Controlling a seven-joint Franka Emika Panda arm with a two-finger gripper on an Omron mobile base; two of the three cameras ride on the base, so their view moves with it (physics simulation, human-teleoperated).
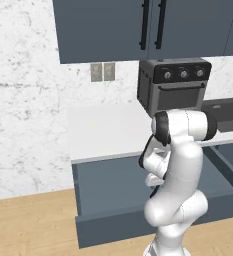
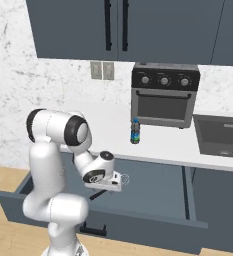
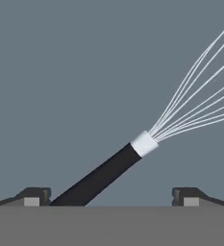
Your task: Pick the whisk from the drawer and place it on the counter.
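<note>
Gripper (image 3: 111,198) jaws stood wide apart over the whisk (image 3: 114,167) lying in the drawer (image 2: 153,192). We judged it light, wires springy; take the stiff dark handle.

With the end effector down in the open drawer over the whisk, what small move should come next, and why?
Probably lower slightly and close. The end effector is open, and the whisk's dark handle runs between its fingertips on the drawer floor, not yet gripped.
</note>
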